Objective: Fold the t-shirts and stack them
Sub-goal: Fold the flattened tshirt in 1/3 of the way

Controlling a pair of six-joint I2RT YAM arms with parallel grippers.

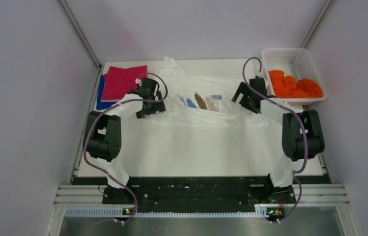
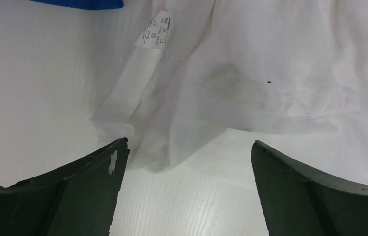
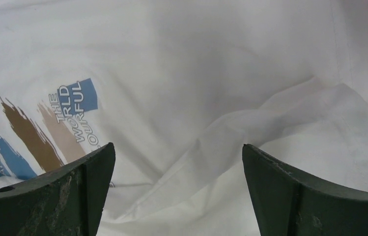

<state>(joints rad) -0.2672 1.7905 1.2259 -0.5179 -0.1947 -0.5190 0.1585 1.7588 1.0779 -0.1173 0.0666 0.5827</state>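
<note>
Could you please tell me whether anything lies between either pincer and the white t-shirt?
Nothing visible does. The left pincer is open right at the white t-shirt, at its edge below the care label. The right pincer is open over a fold beside the print.

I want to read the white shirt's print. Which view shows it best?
Right wrist: the print sits lower left, lettering partly legible. Top external shows it only as small coloured streaks; left wrist shows just the white shirt and its care label.
</note>
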